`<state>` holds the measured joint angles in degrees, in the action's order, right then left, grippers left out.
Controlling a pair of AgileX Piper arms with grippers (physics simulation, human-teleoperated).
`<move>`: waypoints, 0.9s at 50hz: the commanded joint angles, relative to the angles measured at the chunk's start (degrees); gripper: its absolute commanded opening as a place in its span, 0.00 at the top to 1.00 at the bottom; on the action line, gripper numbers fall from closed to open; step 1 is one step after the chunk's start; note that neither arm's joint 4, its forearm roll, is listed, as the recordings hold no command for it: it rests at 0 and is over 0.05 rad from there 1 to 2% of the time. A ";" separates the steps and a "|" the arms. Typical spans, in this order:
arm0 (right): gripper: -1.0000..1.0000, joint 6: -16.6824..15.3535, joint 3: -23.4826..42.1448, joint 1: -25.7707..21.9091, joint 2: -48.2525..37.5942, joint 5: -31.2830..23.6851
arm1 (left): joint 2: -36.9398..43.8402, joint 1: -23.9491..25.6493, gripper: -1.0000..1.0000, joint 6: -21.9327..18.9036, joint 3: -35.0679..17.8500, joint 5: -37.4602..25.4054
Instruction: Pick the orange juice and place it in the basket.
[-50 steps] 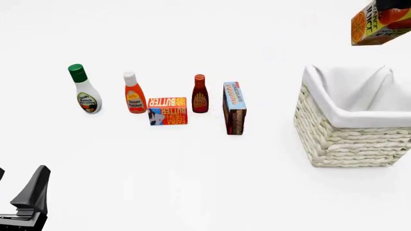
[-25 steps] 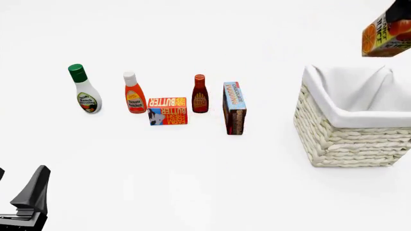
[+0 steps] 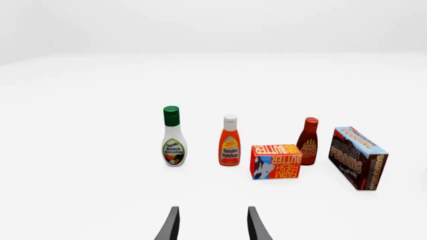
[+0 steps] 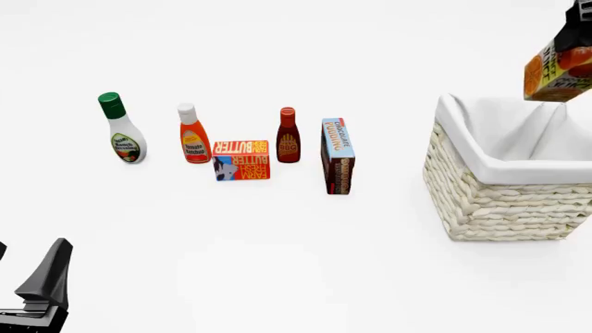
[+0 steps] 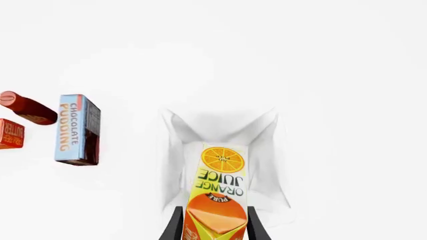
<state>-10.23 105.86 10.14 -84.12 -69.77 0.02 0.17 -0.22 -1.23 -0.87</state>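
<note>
The right hand [image 5: 213, 222] pinches the orange juice [image 4: 558, 69], hanging above the basket [image 4: 481, 194] at the counter's right — best to lower it straight, centred inside the liner, then let go. Left hand [image 3: 212, 225] spread, idle.

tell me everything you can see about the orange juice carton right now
The small orange and yellow gable-top orange juice carton looks like printed cardboard, with dark "ORANGE JUICE" lettering, a sliced-orange picture and an orange folded top. It is off the table, clamped between the two dark fingers of the right gripper, one on each side near its gable end. In the front view it hangs tilted above the large cream-white woven wicker basket; the wrist view shows it over the white cloth liner. Nothing but the fingers touches it.
</note>
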 commanded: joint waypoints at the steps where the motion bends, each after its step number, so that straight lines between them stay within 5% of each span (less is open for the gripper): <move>1: 1.00 1.93 -0.09 0.59 -0.64 -0.13 | 0.02 -0.06 0.00 0.01 0.06 0.05; 45: 1.00 3.44 -0.91 1.92 -6.49 -0.13 | 0.02 -0.06 0.00 0.01 0.06 0.06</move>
<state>-8.33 104.62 11.81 -90.00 -69.75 0.02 0.18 -0.22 -1.23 -0.87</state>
